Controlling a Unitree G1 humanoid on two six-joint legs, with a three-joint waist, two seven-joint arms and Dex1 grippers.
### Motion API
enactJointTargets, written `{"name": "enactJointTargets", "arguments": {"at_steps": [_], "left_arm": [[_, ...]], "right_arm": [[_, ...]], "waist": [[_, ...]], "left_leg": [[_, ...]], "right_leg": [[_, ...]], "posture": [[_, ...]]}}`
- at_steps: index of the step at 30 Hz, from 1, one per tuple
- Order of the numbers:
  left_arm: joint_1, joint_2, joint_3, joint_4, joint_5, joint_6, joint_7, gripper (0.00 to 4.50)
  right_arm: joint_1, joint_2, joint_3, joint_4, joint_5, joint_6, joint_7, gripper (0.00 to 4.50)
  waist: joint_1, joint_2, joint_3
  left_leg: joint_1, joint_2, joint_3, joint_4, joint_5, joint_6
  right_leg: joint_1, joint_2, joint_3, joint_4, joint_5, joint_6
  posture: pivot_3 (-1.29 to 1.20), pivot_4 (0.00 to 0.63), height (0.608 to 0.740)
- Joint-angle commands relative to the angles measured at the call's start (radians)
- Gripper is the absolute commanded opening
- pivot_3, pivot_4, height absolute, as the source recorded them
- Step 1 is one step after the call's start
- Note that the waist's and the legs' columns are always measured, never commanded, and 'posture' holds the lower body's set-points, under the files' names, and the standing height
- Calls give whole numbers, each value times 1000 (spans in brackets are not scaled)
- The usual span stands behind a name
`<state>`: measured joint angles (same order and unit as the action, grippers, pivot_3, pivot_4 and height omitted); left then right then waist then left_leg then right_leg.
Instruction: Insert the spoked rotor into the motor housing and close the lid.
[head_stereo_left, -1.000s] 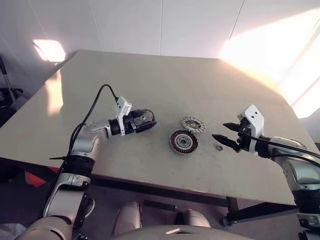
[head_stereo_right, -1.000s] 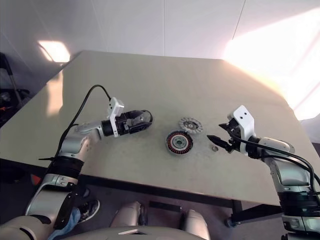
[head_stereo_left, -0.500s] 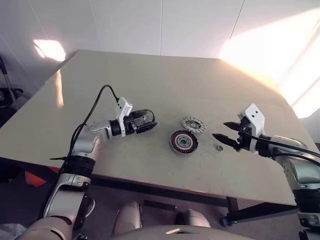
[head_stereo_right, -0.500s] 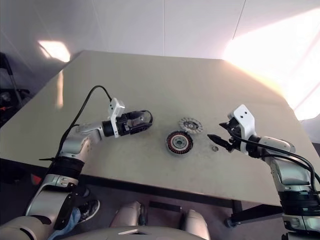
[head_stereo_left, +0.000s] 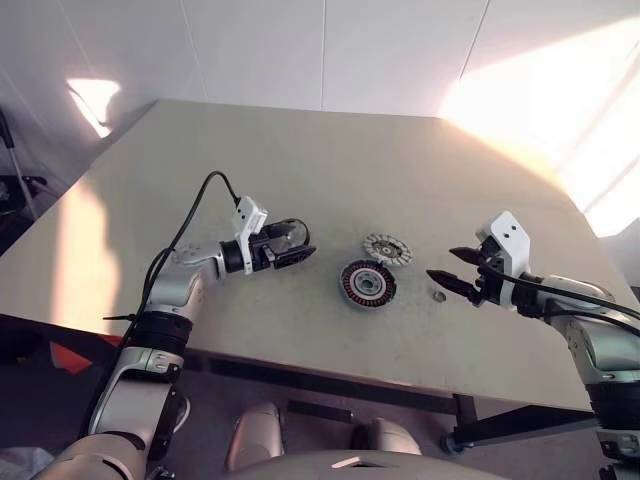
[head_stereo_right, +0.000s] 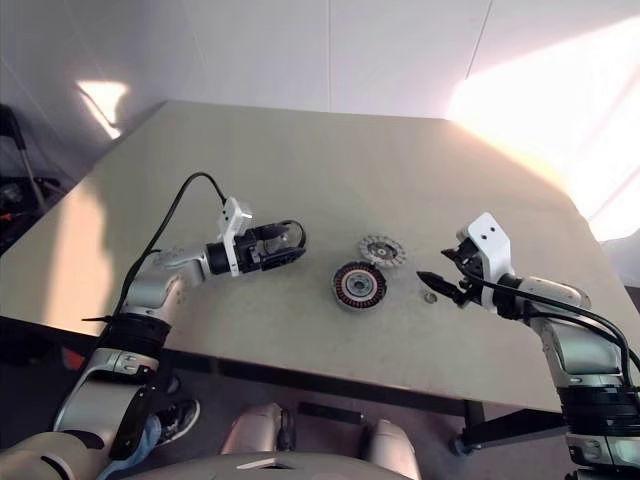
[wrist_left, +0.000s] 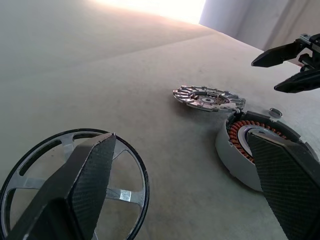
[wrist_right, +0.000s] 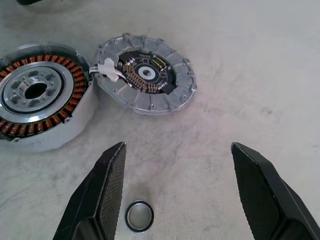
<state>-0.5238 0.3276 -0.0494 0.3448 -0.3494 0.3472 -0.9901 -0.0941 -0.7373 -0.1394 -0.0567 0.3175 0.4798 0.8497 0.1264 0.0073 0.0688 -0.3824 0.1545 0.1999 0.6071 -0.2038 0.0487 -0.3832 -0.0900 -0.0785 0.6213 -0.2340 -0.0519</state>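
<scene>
Left gripper (head_stereo_left: 297, 243) spread around spoked rotor (wrist_left: 70, 187) (perhaps touching); right gripper (wrist_right: 175, 192) released over ring (wrist_right: 139, 216).

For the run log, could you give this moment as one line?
left gripper: open over spoked rotor | right gripper: open, empty | motor housing: open | lid: beside

The table (head_stereo_left: 330, 160) bears housing (head_stereo_left: 367, 283), lid (head_stereo_left: 386, 248), rotor (wrist_left: 75, 187), ring (wrist_right: 138, 216).

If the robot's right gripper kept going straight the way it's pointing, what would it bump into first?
Probably the small ring on the table, just ahead of the right gripper. Past it is the motor housing, though depth is hard to judge.
</scene>
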Motion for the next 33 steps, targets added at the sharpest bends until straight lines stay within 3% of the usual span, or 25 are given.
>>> {"name": "enactJointTargets", "arguments": {"at_steps": [1, 20, 24, 30, 33], "left_arm": [[-22, 2, 5, -13, -1, -19, -8, 4443], [-31, 3, 8, -4, 9, -31, -7, 4443], [-35, 2, 14, -8, 5, -27, -5, 4484], [-36, 2, 14, -6, 9, -31, -1, 4484], [-31, 3, 14, -10, 9, -32, 0, 4484]], "right_arm": [[23, -11, -16, -27, 5, -4, 3, 3766], [103, 2, 16, 17, -17, -14, 5, 3766], [100, -1, 26, 36, -33, -23, 4, 2809], [78, -1, 28, 47, -51, -39, 3, 728], [65, 3, 23, 39, -52, -43, 0, 649]], "waist": [[1, 0, 0], [0, 0, 0], [0, 0, 0], [-2, 0, 0], [-4, 0, 0]], "left_leg": [[0, 0, 0, 0, 0, 0], [3, 0, 0, 0, 0, 0], [10, 0, 0, -2, 0, 0], [15, 0, 0, -6, 0, 0], [15, 0, 0, -7, 0, 0]], "right_leg": [[0, 0, 0, 0, 0, 0], [4, 0, 0, -1, 0, 0], [13, 0, 0, -4, -2, 4], [17, 0, 0, -8, -2, 4], [17, 0, 0, -9, -1, 1]], "posture": [[0, 0, 740], [0, 0, 740], [0, 0, 740], [0, 0, 740], [0, 0, 740]]}}
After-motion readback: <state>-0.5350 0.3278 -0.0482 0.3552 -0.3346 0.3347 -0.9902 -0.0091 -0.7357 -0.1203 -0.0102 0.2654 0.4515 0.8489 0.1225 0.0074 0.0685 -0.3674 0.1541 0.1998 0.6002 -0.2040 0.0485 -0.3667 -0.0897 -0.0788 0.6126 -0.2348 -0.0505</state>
